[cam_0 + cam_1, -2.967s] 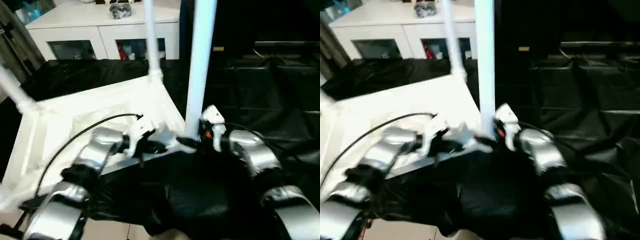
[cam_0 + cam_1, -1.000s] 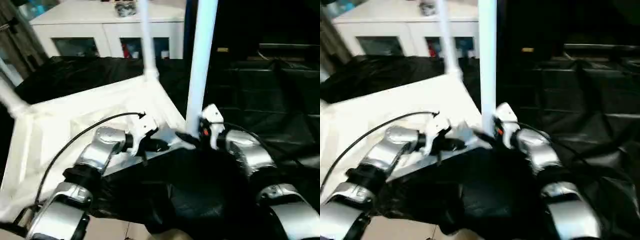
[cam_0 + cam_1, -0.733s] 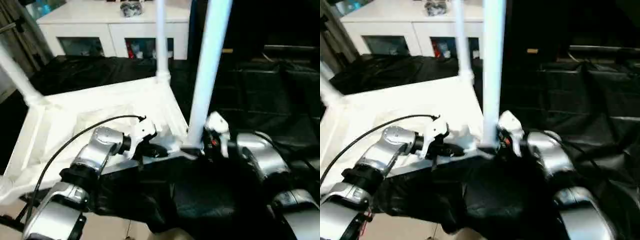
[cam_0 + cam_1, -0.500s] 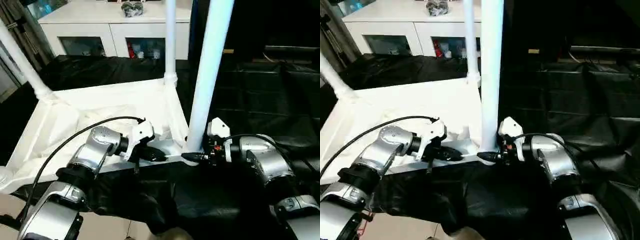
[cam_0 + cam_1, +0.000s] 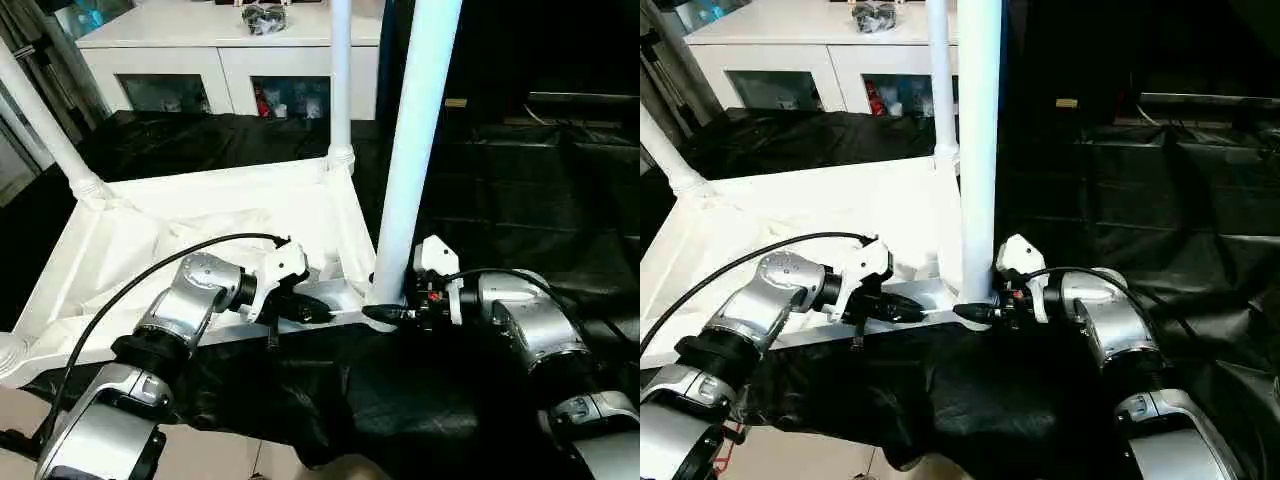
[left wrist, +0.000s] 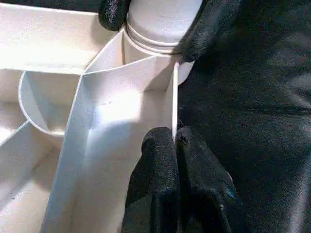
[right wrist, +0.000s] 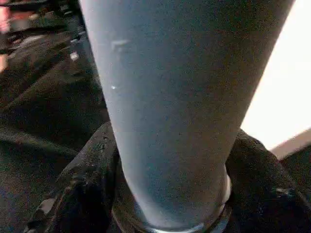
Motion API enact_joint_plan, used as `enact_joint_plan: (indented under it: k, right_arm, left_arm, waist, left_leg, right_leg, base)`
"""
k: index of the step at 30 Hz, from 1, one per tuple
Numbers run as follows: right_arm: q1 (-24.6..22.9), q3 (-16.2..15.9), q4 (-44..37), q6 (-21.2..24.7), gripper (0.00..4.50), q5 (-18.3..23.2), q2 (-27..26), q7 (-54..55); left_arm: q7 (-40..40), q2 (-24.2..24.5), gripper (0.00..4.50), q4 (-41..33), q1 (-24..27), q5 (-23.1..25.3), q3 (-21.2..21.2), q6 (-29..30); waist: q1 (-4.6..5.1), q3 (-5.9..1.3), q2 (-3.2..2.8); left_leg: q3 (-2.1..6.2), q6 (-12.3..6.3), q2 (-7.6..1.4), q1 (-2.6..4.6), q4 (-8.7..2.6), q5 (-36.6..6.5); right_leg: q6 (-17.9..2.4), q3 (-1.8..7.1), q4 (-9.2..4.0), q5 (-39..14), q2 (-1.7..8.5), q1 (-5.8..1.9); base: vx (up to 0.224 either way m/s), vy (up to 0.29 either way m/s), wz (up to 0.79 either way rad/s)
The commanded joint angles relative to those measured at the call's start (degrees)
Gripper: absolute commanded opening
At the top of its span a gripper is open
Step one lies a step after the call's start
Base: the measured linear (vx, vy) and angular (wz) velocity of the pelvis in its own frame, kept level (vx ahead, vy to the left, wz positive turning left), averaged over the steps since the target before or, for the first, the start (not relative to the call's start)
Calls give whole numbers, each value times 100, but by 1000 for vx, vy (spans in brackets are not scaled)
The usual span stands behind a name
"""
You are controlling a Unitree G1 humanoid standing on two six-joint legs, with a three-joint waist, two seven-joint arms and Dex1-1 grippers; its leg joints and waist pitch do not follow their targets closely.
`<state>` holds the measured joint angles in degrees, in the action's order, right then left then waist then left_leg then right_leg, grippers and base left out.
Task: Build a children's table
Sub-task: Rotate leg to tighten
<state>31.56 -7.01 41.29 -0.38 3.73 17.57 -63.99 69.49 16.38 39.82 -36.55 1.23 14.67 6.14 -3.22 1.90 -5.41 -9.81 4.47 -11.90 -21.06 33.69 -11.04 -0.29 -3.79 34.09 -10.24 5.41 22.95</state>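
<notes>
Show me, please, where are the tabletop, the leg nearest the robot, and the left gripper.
tabletop (image 5: 150, 235): left eye view, on its ribbed underside.
nearest leg (image 5: 418, 120): left eye view, midway up the white tube.
left gripper (image 6: 176, 143): left wrist view, between the black fingertips pinching the tabletop's thin edge wall.

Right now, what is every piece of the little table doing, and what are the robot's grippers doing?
Tabletop: upside down on the black cloth, ribbed underside up.
Near leg: standing upright in the near corner socket.
Far leg: upright in the far corner socket.
Left leg: in its corner socket, leaning.
Left gripper: shut, pinching the tabletop's thin edge wall.
Right gripper: around the base of the near leg.
Cabinet: glass doors closed.
</notes>
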Motion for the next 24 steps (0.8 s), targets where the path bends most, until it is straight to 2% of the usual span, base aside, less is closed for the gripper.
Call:
enact_joint_plan:
  k: [1,2,3,4,6,8,10,11,12,15,17,18,19,22,24]
  right_arm:
    - [83,-25,878,478,267,-299,-925,1986]
    - [224,154,1181,603,267,-298,-1259,2834]
    - [310,246,1336,674,267,-282,-1472,3294]
    - [366,265,1392,660,267,-261,-1596,3425]
    - [433,266,1425,622,267,-238,-1736,3499]
    - [446,286,1402,618,267,-202,-1788,3489]
    - [462,330,1434,605,267,-231,-1819,3548]
    - [470,360,1463,587,267,-262,-1836,3583]
    - [473,367,1486,551,267,-292,-1842,3560]
    - [492,363,1537,491,267,-346,-1847,3593]
    - [510,227,1561,254,267,-487,-1770,3588]
    - [491,197,1502,114,301,-446,-1673,3314]
    - [489,215,1462,96,322,-402,-1606,3149]
    - [499,247,1333,152,346,-324,-1422,2743]
    - [486,226,1187,173,362,-314,-1268,2469]
  left_arm:
    - [-1239,-732,0,109,-456,24,-171,66]
    - [-1673,-971,0,249,-557,93,-197,134]
    - [-1893,-1117,0,306,-604,133,-194,175]
    - [-1881,-1196,0,278,-596,134,-156,193]
    - [-1798,-1268,0,227,-574,129,-92,199]
    - [-1748,-1265,0,194,-550,124,-58,191]
    - [-1776,-1245,0,220,-541,147,-75,157]
    - [-1800,-1241,0,245,-542,172,-95,140]
    - [-1827,-1218,0,283,-547,209,-108,118]
    - [-1880,-1189,0,333,-555,257,-125,94]
    - [-1916,-1141,0,367,-545,299,-133,64]
    - [-1870,-1093,0,342,-512,307,-121,41]
    - [-1816,-1060,0,322,-491,316,-99,24]
    - [-1709,-995,0,278,-441,314,-82,-5]
    - [-1590,-948,0,224,-406,286,-77,9]
  waist:
    - [53,-273,12]
    - [110,-242,34]
    - [167,-246,27]
    - [193,-247,34]
    - [235,-235,42]
    - [248,-253,26]
    - [270,-258,43]
    - [270,-263,42]
    - [276,-263,39]
    - [282,-250,42]
    - [285,-249,45]
    - [288,-253,61]
    - [282,-252,49]
    - [290,-264,56]
    - [271,-277,61]
  left_leg:
    - [-22,-361,-74,18,-430,-1283]
    - [2,-107,-55,61,-459,-1624]
    - [22,38,-29,85,-469,-1775]
    - [33,62,-31,94,-466,-1845]
    - [46,-13,-18,61,-489,-2084]
    - [32,-92,-21,67,-478,-2078]
    - [26,-159,-19,36,-481,-2006]
    - [14,-189,-26,56,-471,-1978]
    - [17,-209,-29,42,-473,-1942]
    - [17,-222,-31,43,-479,-1989]
    - [21,-206,-37,45,-482,-2029]
    - [21,-209,-35,41,-481,-2005]
    - [24,-216,-41,42,-487,-2023]
    - [18,-273,-43,35,-478,-1974]
    - [3,-350,-50,17,-463,-1769]
  right_leg:
    - [-1436,154,-404,-1289,227,-265]
    - [-1273,137,-466,-1941,242,-251]
    - [-1096,136,-500,-2347,247,-253]
    - [-1051,137,-514,-2431,247,-237]
    - [-933,130,-556,-2556,235,-248]
    - [-1018,147,-548,-2259,224,-232]
    - [-1094,141,-525,-2029,215,-263]
    - [-1141,148,-531,-1988,224,-247]
    - [-1182,145,-520,-1940,226,-260]
    - [-1155,138,-536,-2104,231,-252]
    - [-1126,138,-540,-2194,237,-242]
    - [-1131,144,-539,-2147,235,-249]
    - [-1134,143,-536,-2143,240,-246]
    - [-1196,147,-523,-1947,227,-261]
    - [-1285,152,-492,-1653,230,-278]
  base:
    - [0,0,0]
    - [0,0,0]
    - [0,0,0]
    - [0,0,0]
    - [0,0,0]
    - [0,0,0]
    - [0,0,0]
    - [0,0,0]
    - [0,0,0]
    - [0,0,0]
    - [0,0,0]
    - [0,0,0]
    - [0,0,0]
    - [0,0,0]
    - [0,0,0]
